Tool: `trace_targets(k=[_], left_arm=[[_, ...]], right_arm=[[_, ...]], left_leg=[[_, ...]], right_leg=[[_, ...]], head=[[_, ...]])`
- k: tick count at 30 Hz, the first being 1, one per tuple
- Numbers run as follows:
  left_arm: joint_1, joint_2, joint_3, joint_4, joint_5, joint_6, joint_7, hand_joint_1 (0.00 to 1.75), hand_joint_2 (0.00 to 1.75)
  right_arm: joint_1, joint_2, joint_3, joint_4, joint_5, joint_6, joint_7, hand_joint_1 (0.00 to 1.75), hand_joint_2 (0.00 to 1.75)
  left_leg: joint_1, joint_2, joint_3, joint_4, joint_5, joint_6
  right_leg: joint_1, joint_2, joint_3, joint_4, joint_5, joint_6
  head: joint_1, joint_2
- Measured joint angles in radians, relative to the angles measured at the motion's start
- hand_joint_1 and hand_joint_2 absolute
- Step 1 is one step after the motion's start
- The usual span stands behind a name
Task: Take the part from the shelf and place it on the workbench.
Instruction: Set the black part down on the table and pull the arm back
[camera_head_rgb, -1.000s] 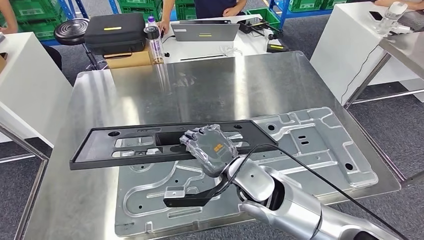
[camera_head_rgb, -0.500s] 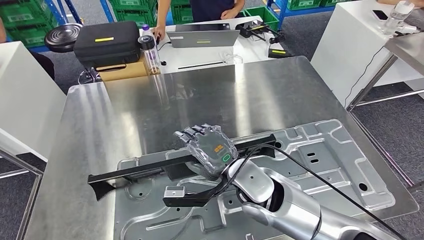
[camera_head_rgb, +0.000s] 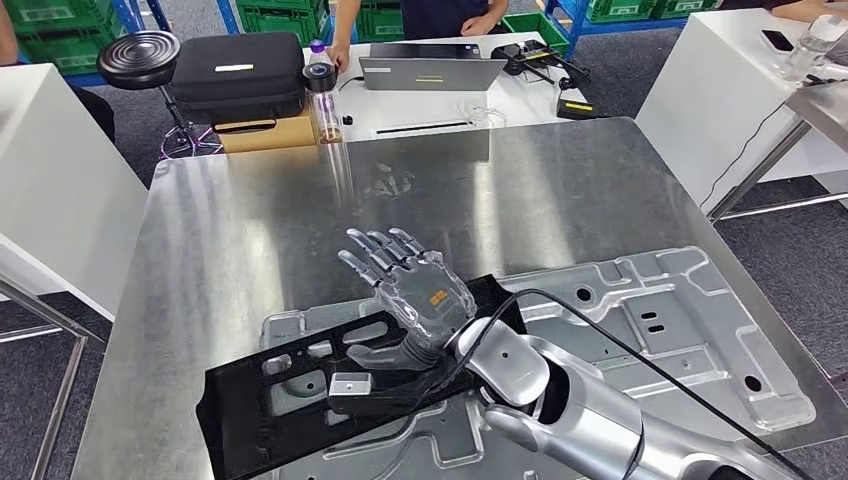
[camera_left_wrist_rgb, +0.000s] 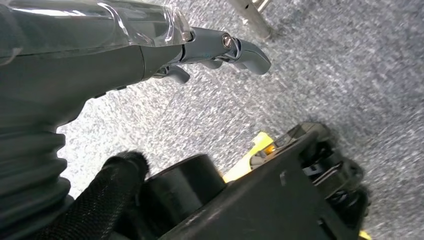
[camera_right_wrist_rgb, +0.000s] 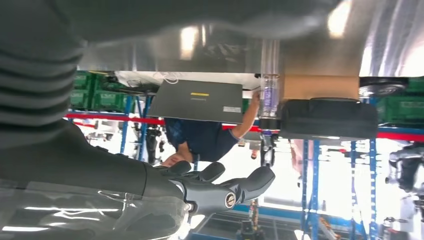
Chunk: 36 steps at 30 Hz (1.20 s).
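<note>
A matte black part (camera_head_rgb: 330, 385) lies across a pale silver-grey stamped panel (camera_head_rgb: 650, 330) on a brushed, reflective steel worktop (camera_head_rgb: 240, 230), beneath a right hand (camera_head_rgb: 415, 290) with a clear shell over grey, marked with an orange patch. Behind stand a black case (camera_head_rgb: 238, 72) with a yellow stripe, a tan cardboard box (camera_head_rgb: 265, 133), a purple-capped clear bottle (camera_head_rgb: 325, 100), a grey laptop (camera_head_rgb: 432, 72) and green crates (camera_head_rgb: 60, 25) on blue racking. The left hand (camera_left_wrist_rgb: 150, 45) is dark grey over speckled grey carpet (camera_left_wrist_rgb: 325, 75).

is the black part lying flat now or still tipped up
Lying flat: the black part rests on the metal panel, with the right hand above it, fingers spread.
</note>
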Motion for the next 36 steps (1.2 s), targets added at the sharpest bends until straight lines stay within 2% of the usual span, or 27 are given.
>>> trace_targets(k=[2, 3, 4, 6, 7, 8, 9, 10, 11, 13, 14, 15, 17, 18, 19, 22, 23, 24, 25, 27, 28, 29, 30, 32, 33, 34, 36], left_arm=[[0.002, 0.0, 0.0, 0.0, -0.001, -0.002, 0.0, 0.0, 0.0], [0.002, 0.0, 0.0, 0.0, -0.001, -0.003, 0.0, 0.0, 0.0], [0.002, 0.0, 0.0, 0.0, -0.002, -0.004, 0.001, 0.0, 0.0], [0.003, 0.0, 0.0, 0.0, -0.004, -0.006, 0.003, 0.0, 0.0], [0.004, 0.0, 0.0, 0.0, -0.005, -0.006, 0.004, 0.0, 0.0], [0.005, -0.001, 0.0, 0.0, -0.005, -0.006, 0.005, 0.0, 0.0], [0.006, -0.001, 0.0, 0.0, -0.005, -0.006, 0.006, 0.0, 0.0], [0.006, -0.001, 0.0, 0.0, -0.005, -0.006, 0.006, 0.0, 0.0], [0.007, -0.001, -0.001, 0.0, -0.005, -0.006, 0.006, 0.0, 0.0], [0.007, -0.001, -0.001, 0.0, -0.006, -0.007, 0.006, 0.0, 0.0], [0.008, -0.001, -0.001, 0.0, -0.007, -0.008, 0.006, 0.0, 0.0], [0.008, -0.001, -0.002, 0.0, -0.008, -0.009, 0.006, 0.0, 0.0], [0.011, -0.001, -0.003, 0.0, -0.01, -0.009, 0.006, 0.0, 0.0], [0.012, 0.0, -0.004, 0.0, -0.011, -0.009, 0.006, 0.0, 0.0], [0.013, 0.0, -0.004, 0.0, -0.012, -0.009, 0.006, 0.0, 0.0], [0.013, 0.0, -0.006, 0.0, -0.012, -0.009, 0.007, 0.0, 0.0], [0.013, 0.0, -0.006, 0.0, -0.012, -0.009, 0.007, 0.0, 0.0], [0.013, -0.001, -0.007, 0.0, -0.012, -0.009, 0.009, 0.0, 0.0], [0.013, -0.001, -0.007, 0.0, -0.012, -0.009, 0.011, 0.0, 0.0], [0.015, -0.001, -0.009, 0.0, -0.013, -0.009, 0.016, 0.0, 0.0], [0.016, -0.001, -0.01, 0.0, -0.013, -0.009, 0.017, 0.0, 0.0], [0.018, -0.001, -0.011, 0.0, -0.013, -0.009, 0.018, 0.0, 0.0], [0.019, -0.001, -0.012, 0.0, -0.013, -0.009, 0.019, 0.0, 0.0], [0.019, -0.002, -0.013, 0.0, -0.013, -0.009, 0.02, 0.0, 0.0], [0.019, -0.002, -0.014, 0.0, -0.013, -0.009, 0.02, 0.0, 0.0], [0.019, -0.002, -0.014, 0.0, -0.013, -0.009, 0.02, 0.0, 0.0], [0.018, -0.003, -0.014, 0.0, -0.013, -0.009, 0.02, 0.0, 0.0]], right_arm=[[0.0, -0.001, -0.001, -0.001, 0.0, 0.0, 0.0, 0.0, 0.0], [0.0, -0.001, -0.002, -0.001, 0.001, 0.0, 0.0, 0.0, 0.0], [0.001, -0.001, -0.003, -0.001, 0.002, 0.0, 0.001, 0.0, 0.0], [0.003, -0.002, -0.004, -0.001, 0.003, 0.0, 0.001, 0.0, 0.0], [0.005, -0.002, -0.004, -0.001, 0.005, 0.0, 0.001, 0.0, 0.0], [0.007, -0.003, -0.004, -0.001, 0.006, 0.0, 0.002, 0.0, 0.0], [0.009, -0.004, -0.004, -0.001, 0.008, 0.0, 0.002, 0.0, 0.0], [0.01, -0.004, -0.004, -0.001, 0.009, 0.0, 0.002, 0.0, 0.0], [0.01, -0.004, -0.005, -0.001, 0.009, 0.0, 0.002, 0.0, 0.0], [0.01, -0.004, -0.006, -0.003, 0.01, 0.0, 0.004, 0.0, 0.0], [0.009, -0.004, -0.007, -0.004, 0.01, 0.0, 0.005, 0.0, 0.0], [0.009, -0.004, -0.007, -0.005, 0.011, 0.0, 0.008, 0.0, 0.0], [0.009, -0.004, -0.008, -0.007, 0.012, 0.0, 0.012, 0.0, 0.0], [0.009, -0.004, -0.008, -0.007, 0.013, 0.0, 0.013, 0.0, 0.0], [0.009, -0.004, -0.008, -0.007, 0.014, 0.0, 0.013, 0.0, 0.0], [0.01, -0.004, -0.008, -0.009, 0.018, 0.001, 0.013, 0.0, 0.0], [0.01, -0.004, -0.008, -0.009, 0.019, 0.001, 0.013, 0.0, 0.0], [0.011, -0.004, -0.008, -0.009, 0.019, 0.001, 0.013, 0.0, 0.0], [0.011, -0.004, -0.008, -0.009, 0.019, 0.001, 0.013, 0.0, 0.0], [0.011, -0.004, -0.008, -0.009, 0.019, 0.001, 0.013, 0.0, 0.0], [0.011, -0.004, -0.008, -0.01, 0.019, 0.001, 0.013, 0.0, 0.0], [0.011, -0.004, -0.009, -0.011, 0.019, 0.001, 0.014, 0.0, 0.0], [0.011, -0.004, -0.009, -0.012, 0.019, 0.001, 0.014, 0.0, 0.0], [0.011, -0.005, -0.009, -0.014, 0.02, 0.001, 0.014, 0.0, 0.0], [0.011, -0.005, -0.009, -0.015, 0.02, 0.001, 0.014, 0.0, 0.0], [0.011, -0.005, -0.009, -0.015, 0.02, 0.001, 0.014, 0.0, 0.0], [0.011, -0.006, -0.009, -0.015, 0.02, 0.002, 0.014, 0.0, 0.0]], left_leg=[[0.002, 0.002, 0.003, -0.006, 0.008, 0.011], [0.004, 0.004, 0.005, -0.009, 0.012, 0.016], [0.007, 0.006, 0.007, -0.013, 0.015, 0.02], [0.007, 0.009, 0.008, -0.014, 0.018, 0.023], [0.006, 0.011, 0.008, -0.014, 0.018, 0.023], [0.005, 0.012, 0.007, -0.014, 0.019, 0.022], [0.004, 0.012, 0.007, -0.014, 0.021, 0.02], [0.003, 0.012, 0.007, -0.014, 0.023, 0.018], [0.004, 0.012, 0.007, -0.014, 0.025, 0.014], [0.003, 0.012, 0.006, -0.014, 0.031, 0.003], [0.003, 0.011, 0.005, -0.015, 0.035, -0.004], [0.003, 0.011, 0.004, -0.017, 0.041, -0.012], [0.006, 0.011, -0.002, -0.018, 0.046, -0.028], [0.007, 0.011, -0.01, -0.006, 0.031, -0.035], [0.009, 0.011, -0.024, 0.027, -0.001, -0.041], [0.015, 0.012, -0.084, 0.225, -0.136, -0.055], [0.016, 0.012, -0.09, 0.271, -0.153, -0.058], [0.016, 0.012, -0.079, 0.281, -0.149, -0.059], [0.016, 0.012, -0.048, 0.25, -0.128, -0.059], [0.016, 0.011, 0.054, 0.103, -0.082, -0.055], [0.014, 0.01, 0.099, 0.03, -0.07, -0.049], [0.012, 0.008, 0.127, -0.019, -0.066, -0.043], [0.01, 0.006, 0.137, -0.042, -0.066, -0.036], [0.009, 0.005, 0.125, -0.044, -0.054, -0.021], [0.011, 0.007, 0.116, -0.043, -0.046, -0.012], [0.013, 0.009, 0.107, -0.044, -0.036, -0.003], [0.013, 0.013, 0.083, -0.044, -0.014, 0.008]], right_leg=[[-0.003, 0.0, -0.001, 0.006, -0.004, 0.012], [-0.002, -0.001, -0.009, 0.028, -0.02, 0.014], [-0.001, -0.002, -0.028, 0.073, -0.049, 0.013], [0.001, -0.004, -0.089, 0.218, -0.125, 0.01], [0.001, -0.004, -0.119, 0.285, -0.15, 0.009], [0.002, -0.004, -0.134, 0.322, -0.156, 0.008], [0.002, -0.004, -0.129, 0.319, -0.143, 0.005], [0.002, -0.004, -0.103, 0.272, -0.112, 0.002], [0.003, -0.004, -0.061, 0.196, -0.077, -0.003], [0.01, -0.004, 0.008, 0.065, -0.029, -0.011], [0.014, -0.004, 0.022, 0.033, -0.021, -0.015], [0.019, -0.003, 0.022, 0.026, -0.019, -0.019], [0.017, -0.004, 0.013, 0.021, -0.007, -0.033], [0.015, -0.005, 0.006, 0.019, 0.001, -0.041], [0.013, -0.006, -0.003, 0.016, 0.01, -0.049], [0.015, -0.008, -0.033, 0.016, 0.034, -0.06], [0.016, -0.008, -0.043, 0.016, 0.042, -0.06], [0.016, -0.008, -0.053, 0.017, 0.05, -0.059], [0.016, -0.007, -0.062, 0.017, 0.058, -0.058], [0.017, -0.005, -0.077, 0.018, 0.072, -0.051], [0.019, -0.003, -0.082, 0.018, 0.079, -0.047], [0.02, -0.002, -0.085, 0.018, 0.087, -0.042], [0.022, -0.002, -0.088, 0.017, 0.095, -0.036], [0.022, -0.001, -0.094, 0.017, 0.104, -0.025], [0.021, -0.001, -0.102, 0.028, 0.091, -0.021], [0.02, -0.002, -0.115, 0.057, 0.06, -0.017], [0.018, -0.004, -0.157, 0.18, -0.043, -0.011]], head=[[0.0, 0.0], [0.001, 0.0], [0.001, 0.0], [0.003, 0.0], [0.003, 0.0], [0.003, 0.0], [0.003, 0.0], [0.003, 0.0], [0.003, 0.0], [0.003, 0.0], [0.003, 0.0], [0.003, 0.0], [0.003, 0.0], [0.003, 0.0], [0.002, 0.0], [0.0, 0.0], [0.0, 0.0], [0.0, 0.0], [0.0, 0.0], [0.0, 0.0], [0.0, 0.0], [0.001, 0.0], [0.002, 0.0], [0.003, 0.0], [0.003, 0.0], [0.004, 0.0], [0.005, 0.0]])
